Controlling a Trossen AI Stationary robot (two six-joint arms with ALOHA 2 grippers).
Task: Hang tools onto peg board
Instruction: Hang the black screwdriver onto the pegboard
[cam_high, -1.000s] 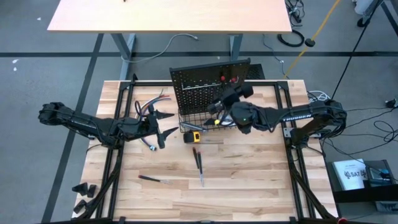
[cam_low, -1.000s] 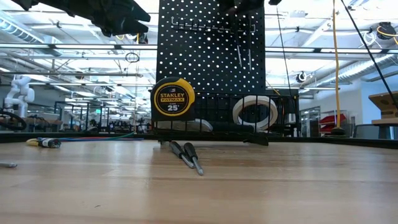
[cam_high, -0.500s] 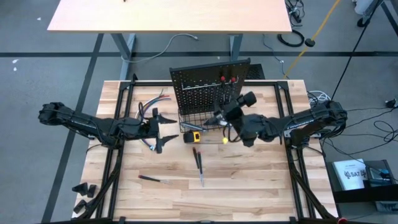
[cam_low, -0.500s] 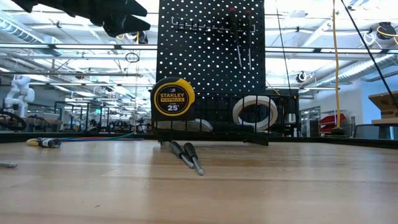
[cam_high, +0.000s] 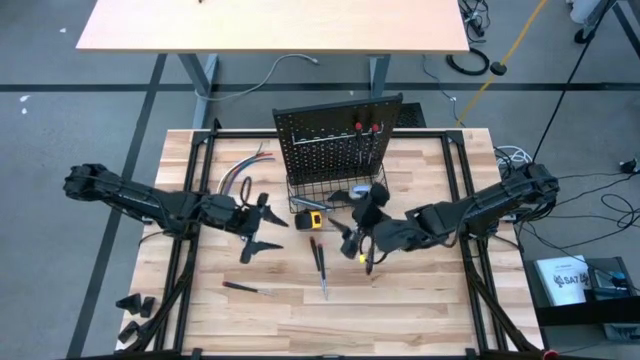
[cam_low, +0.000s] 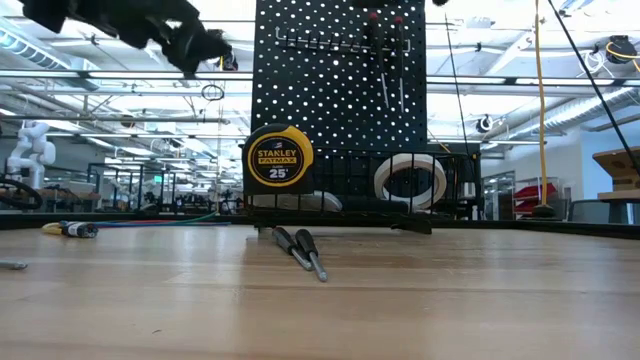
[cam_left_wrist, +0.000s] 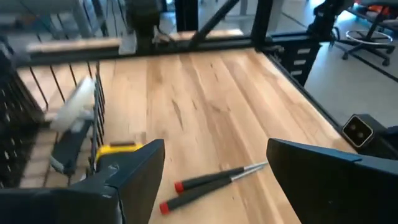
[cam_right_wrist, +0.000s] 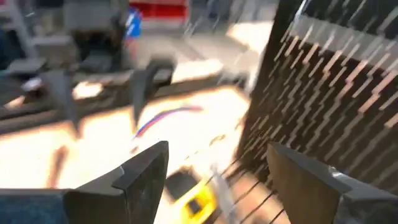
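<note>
Left gripper (cam_high: 262, 225): I've got it hovering left of the pair of screwdrivers (cam_high: 319, 264), fingers spread wide, nothing between them.
Right gripper (cam_high: 357, 238): raised beside the basket (cam_high: 300, 192), just right of the pair, spread wide and empty too.
Peg board (cam_high: 300, 150): upright at the table's back, two red-ended screwdrivers (cam_high: 366, 128) hung on it.
Tape measure (cam_high: 311, 220): hooked on the front of the basket.
Loose ones: the pair mid-table, a third screwdriver (cam_high: 243, 288) lying well off to the left.
Handling, my guess: light, stiff, round, so they'll roll and slip.
Where I'd grab: across the dark handle, never the thin shaft.
</note>
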